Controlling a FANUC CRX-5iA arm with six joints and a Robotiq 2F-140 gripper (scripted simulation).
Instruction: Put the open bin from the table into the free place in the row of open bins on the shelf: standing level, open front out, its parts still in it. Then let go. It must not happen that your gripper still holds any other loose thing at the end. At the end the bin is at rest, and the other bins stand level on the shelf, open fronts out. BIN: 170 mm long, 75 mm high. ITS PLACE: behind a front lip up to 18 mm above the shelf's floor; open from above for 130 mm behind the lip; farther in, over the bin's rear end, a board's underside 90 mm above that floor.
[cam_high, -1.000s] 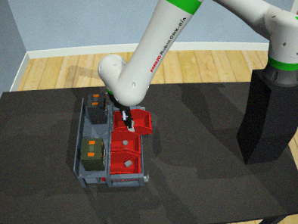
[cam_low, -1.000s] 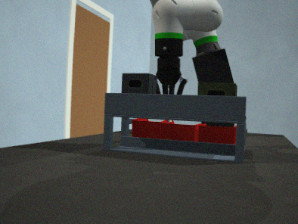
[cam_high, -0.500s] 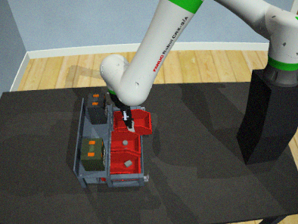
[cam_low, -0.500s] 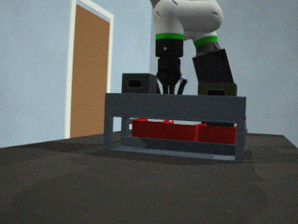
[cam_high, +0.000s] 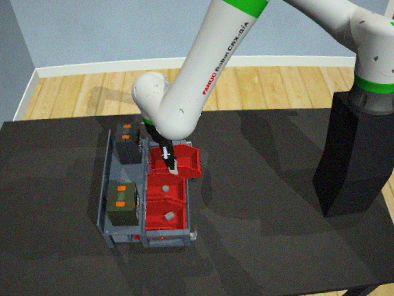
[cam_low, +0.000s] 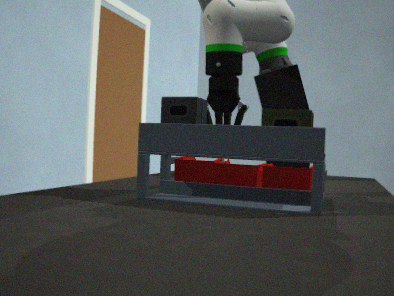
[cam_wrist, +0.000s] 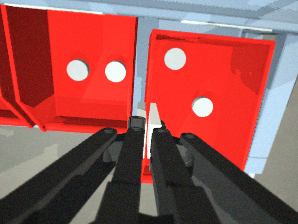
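Red bin (cam_high: 186, 162) skewed at shelf (cam_high: 107, 200) end, fingers (cam_high: 170, 161) pinching its wall

My white six-joint arm (cam_high: 200, 80) with green joint bands reaches from its black pedestal at three o'clock toward nine, wrist pointing straight down. My black two-finger gripper (cam_wrist: 146, 131) is clamped nearly closed on a thin red bin wall (cam_wrist: 148, 170).

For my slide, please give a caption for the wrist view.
End effector shut on the side wall of a red bin holding two parts.
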